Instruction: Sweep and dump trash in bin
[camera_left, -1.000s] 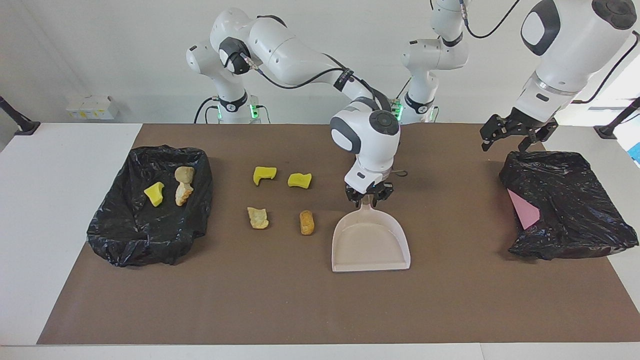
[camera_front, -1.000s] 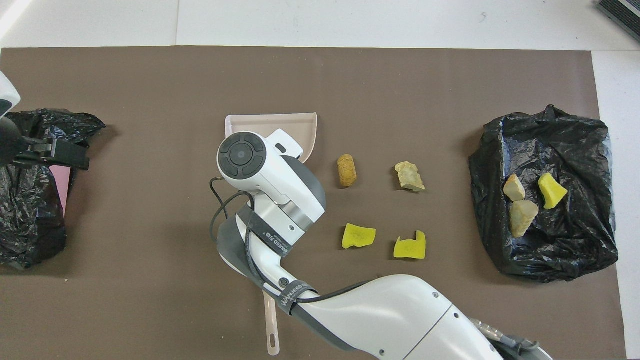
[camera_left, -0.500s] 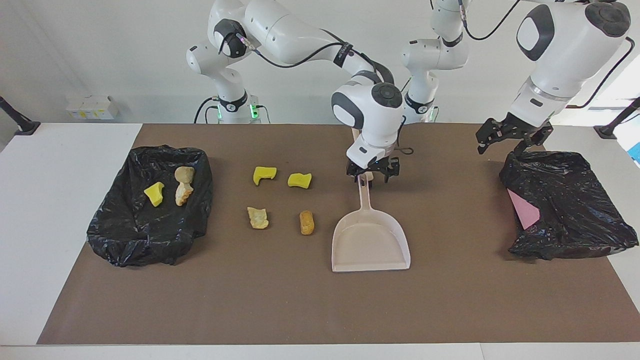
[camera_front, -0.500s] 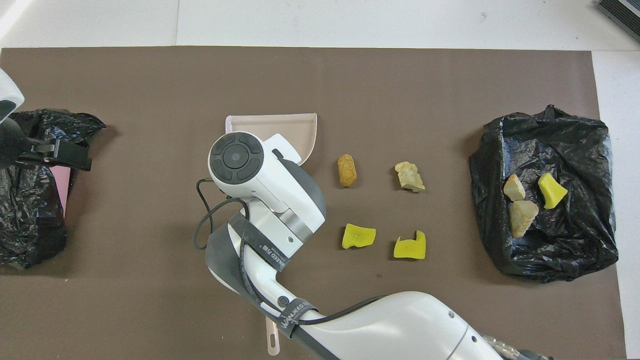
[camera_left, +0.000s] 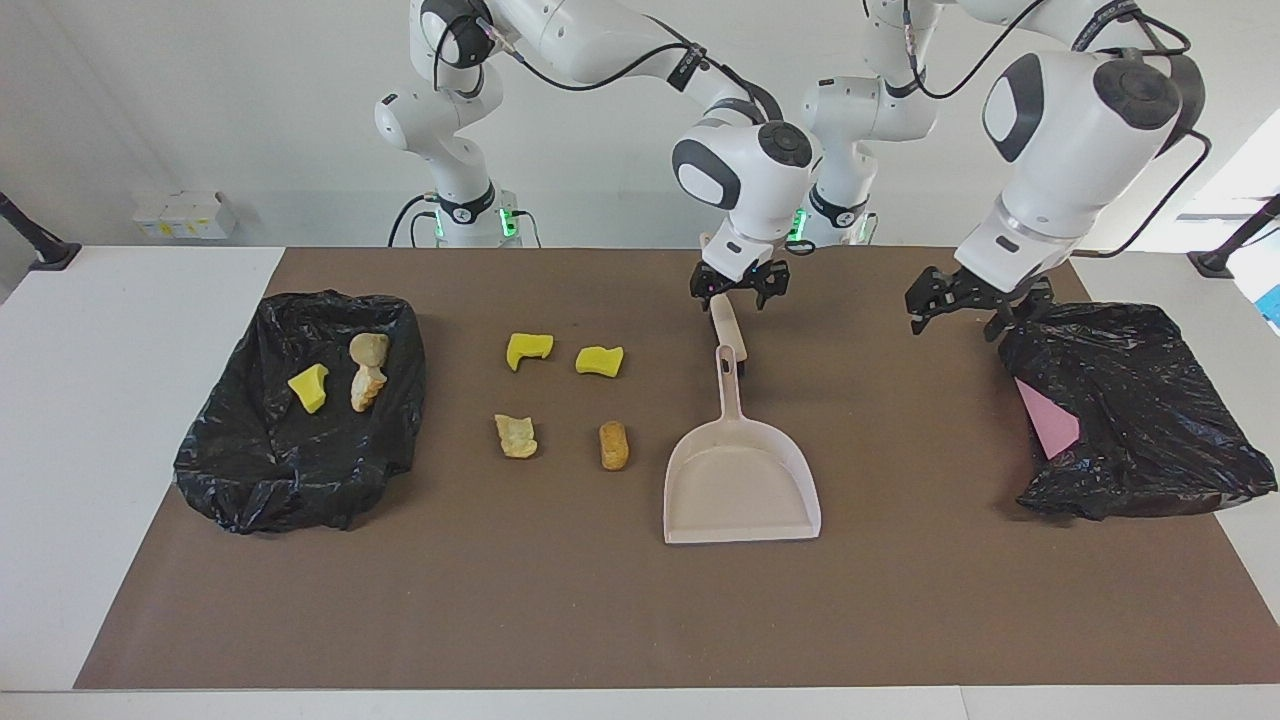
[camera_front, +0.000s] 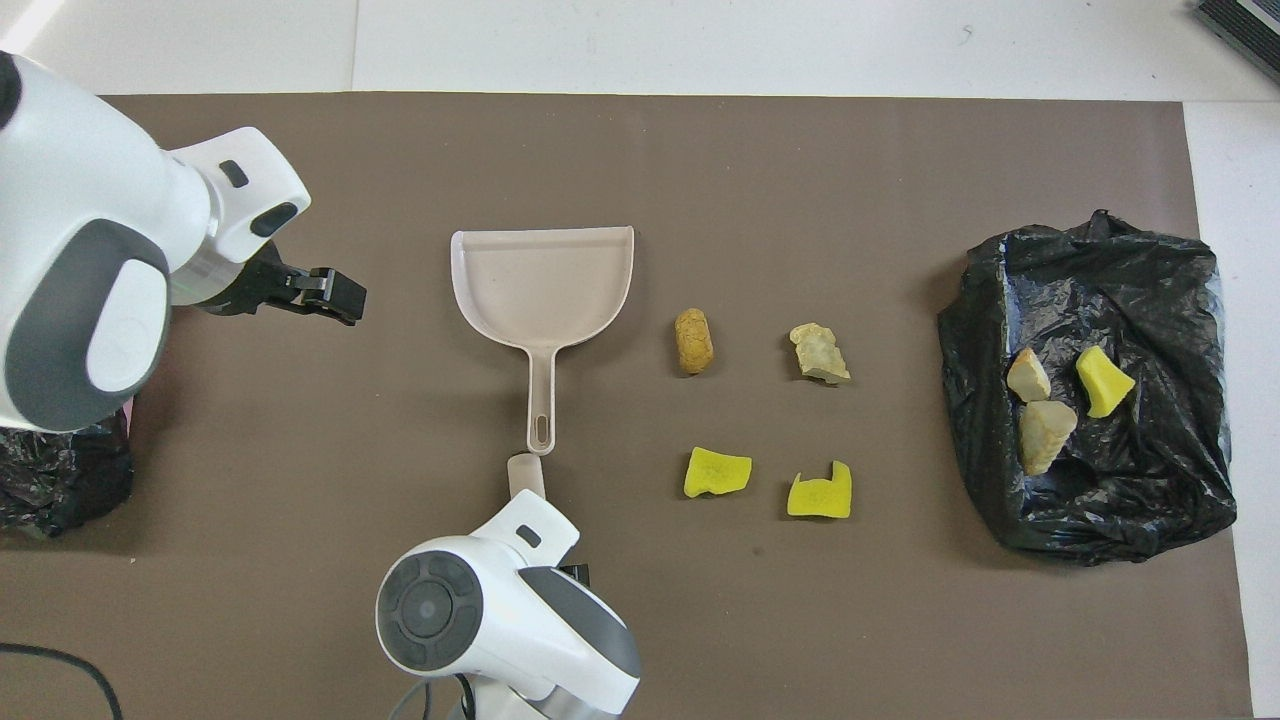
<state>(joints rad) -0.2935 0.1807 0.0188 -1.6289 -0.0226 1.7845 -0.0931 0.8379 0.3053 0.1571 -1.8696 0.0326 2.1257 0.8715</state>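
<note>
Four scraps of trash lie on the brown mat: two yellow pieces (camera_left: 528, 349) (camera_left: 599, 360), a tan chunk (camera_left: 516, 436) and an orange chunk (camera_left: 613, 445). The black-bagged bin (camera_left: 250, 470) at the right arm's end holds a yellow scrap (camera_left: 309, 388) and two tan ones (camera_left: 367, 372). The beige dustpan (camera_left: 740, 480) lies flat beside the orange chunk, handle toward the robots. My right gripper (camera_left: 738, 288) hangs open over a short beige rod (camera_left: 722, 320) just past the handle's tip. My left gripper (camera_left: 965, 303) is open in the air beside a second black bag (camera_left: 1130, 410).
The second black bag sits at the left arm's end of the table, with something pink (camera_left: 1045, 420) showing under it. The brown mat (camera_left: 600, 600) covers most of the table, with white table edge (camera_left: 90, 450) past the bin.
My right gripper opened off the dustpan's handle, rose and drew back toward the robots. My left gripper moved from over the second bag toward the table's middle. The dustpan and scraps stayed put.
</note>
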